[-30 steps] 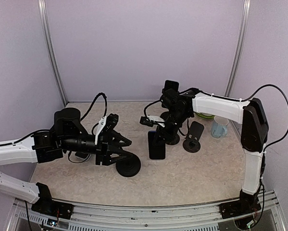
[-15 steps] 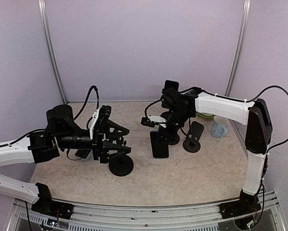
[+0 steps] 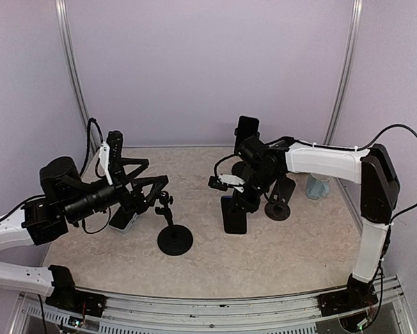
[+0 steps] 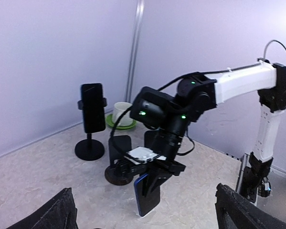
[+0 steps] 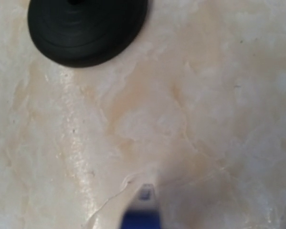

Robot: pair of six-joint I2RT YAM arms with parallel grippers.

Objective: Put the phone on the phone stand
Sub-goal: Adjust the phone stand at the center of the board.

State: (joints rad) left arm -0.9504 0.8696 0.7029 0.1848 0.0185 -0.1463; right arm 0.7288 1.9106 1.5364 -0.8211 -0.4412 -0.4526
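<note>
Since a second ago the left gripper (image 3: 158,170) has drawn back to the left, away from the phone stand (image 3: 175,240), and its jaws now spread wide. That stand sits alone on the table (image 3: 292,257), a little left of where it was. Only the overhead view shows this stand and gripper together. The left wrist view shows the right gripper (image 4: 150,171) clamped on the top end of the phone (image 4: 143,198), near the table's middle. Its long axis is nearly upright, leaning slightly, lower end by the tabletop, contact unclear. The right wrist view shows only marbled tabletop, a round black base (image 5: 85,28) and a blurred blue phone corner. There are several phones; a second phone (image 3: 247,129) rides a rear stand (image 4: 89,149). Four stands show, counting an empty stand (image 3: 279,205). Two cups (image 3: 318,186).
</note>
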